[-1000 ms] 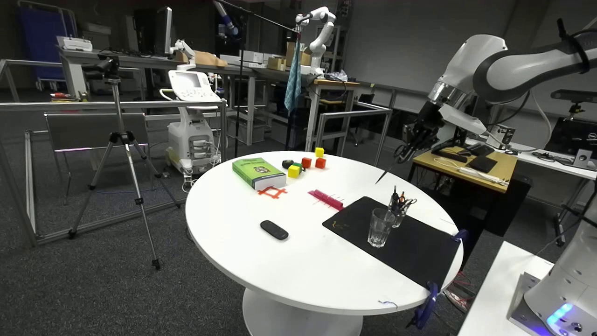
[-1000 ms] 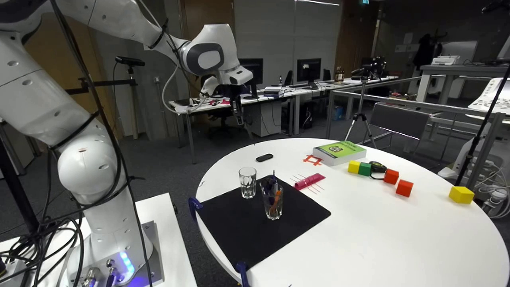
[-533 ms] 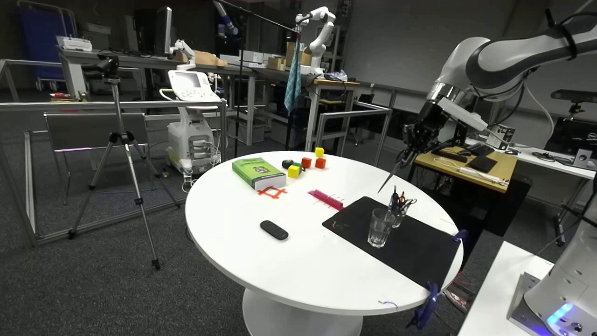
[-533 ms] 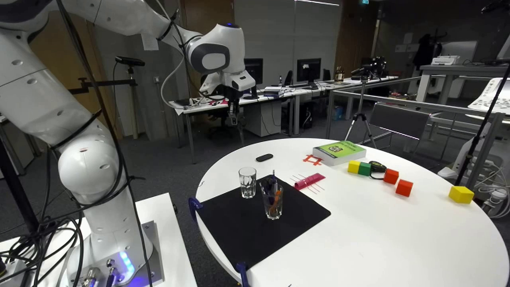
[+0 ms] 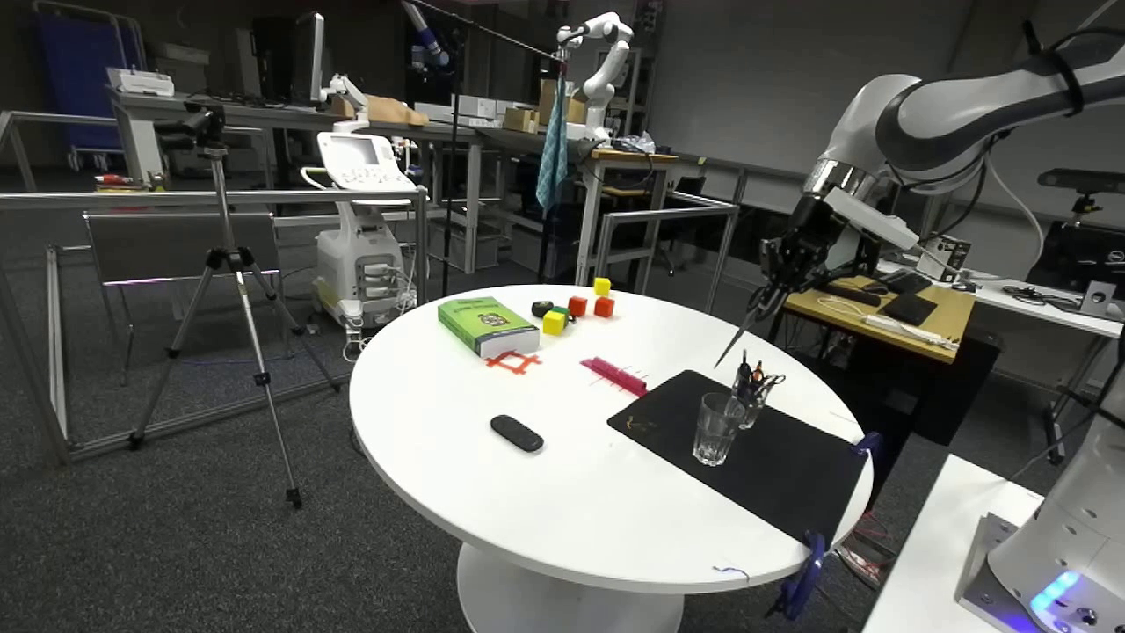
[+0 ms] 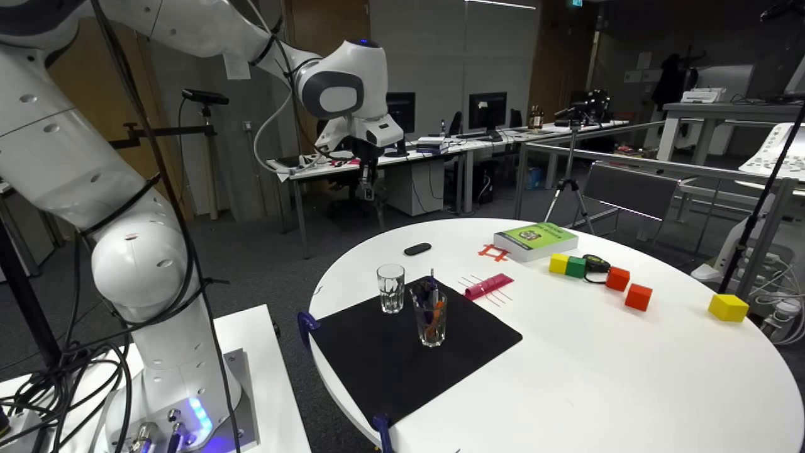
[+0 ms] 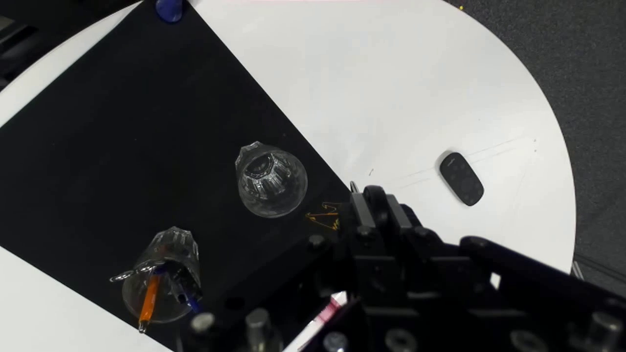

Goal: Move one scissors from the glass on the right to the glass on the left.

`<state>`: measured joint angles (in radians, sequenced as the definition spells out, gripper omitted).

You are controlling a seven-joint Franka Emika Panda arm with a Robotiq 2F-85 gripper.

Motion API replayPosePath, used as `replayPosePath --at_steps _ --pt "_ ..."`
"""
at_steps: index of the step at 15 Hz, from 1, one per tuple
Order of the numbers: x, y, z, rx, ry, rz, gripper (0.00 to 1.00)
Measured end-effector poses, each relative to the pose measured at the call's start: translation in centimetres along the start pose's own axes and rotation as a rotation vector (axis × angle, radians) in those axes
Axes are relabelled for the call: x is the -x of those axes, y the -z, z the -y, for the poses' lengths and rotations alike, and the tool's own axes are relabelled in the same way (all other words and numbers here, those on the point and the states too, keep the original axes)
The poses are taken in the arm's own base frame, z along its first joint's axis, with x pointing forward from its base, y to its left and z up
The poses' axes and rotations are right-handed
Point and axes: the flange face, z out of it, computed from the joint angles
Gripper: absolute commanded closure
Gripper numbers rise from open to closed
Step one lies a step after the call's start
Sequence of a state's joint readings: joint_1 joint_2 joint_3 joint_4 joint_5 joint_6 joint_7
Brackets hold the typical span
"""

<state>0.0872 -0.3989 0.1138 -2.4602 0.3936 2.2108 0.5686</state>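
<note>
Nearest in an exterior view, a dark blue clamp (image 5: 814, 563) sits on the rim of a round white table (image 5: 562, 519) at about four o'clock, with a second dark blue clamp (image 5: 868, 443) at three. A black rectangular mat (image 5: 791, 483) covers that side. On it a clear faceted drinking glass (image 5: 714, 440) stands upright, and at the table's nine o'clock lies a black, rounded oblong device (image 5: 517, 433). Between the drinking glass's one and two o'clock, near but apart, stands a clear pen-filled glass (image 5: 753, 411). An orange pen (image 7: 149, 299) leans in it among dark slender pieces (image 6: 424, 294); some look like scissors handles, though they overlap too much to be certain.

Higher up, toward the table's one o'clock, a white robot arm (image 5: 954, 119) extends in from two o'clock with a black gripper (image 5: 761, 305). Its two fingers are clamped on the handle end of grey-bladed scissors (image 5: 743, 327), which hang tilted in the air, tip toward seven o'clock, apart from both glasses. In the wrist view the tip shows at the drinking glass's three o'clock.

Farther off, near twelve, lies a magenta roll (image 5: 618, 376); at eleven, crossed red strips (image 5: 512, 362) lie just beside a thick green-covered book (image 5: 486, 323). Small yellow cubes (image 5: 554, 323) and red cubes (image 5: 604, 307) sit near the far rim at twelve.
</note>
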Motion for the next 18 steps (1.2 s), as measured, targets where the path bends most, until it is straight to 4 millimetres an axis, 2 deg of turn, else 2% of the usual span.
replayPosePath --at_steps 13,18 --pt "-2.0 -4.2 -3.2 0.139 -0.017 0.026 0.98" --pt "-2.6 -5.6 -3.7 0.153 -0.031 0.041 0.98"
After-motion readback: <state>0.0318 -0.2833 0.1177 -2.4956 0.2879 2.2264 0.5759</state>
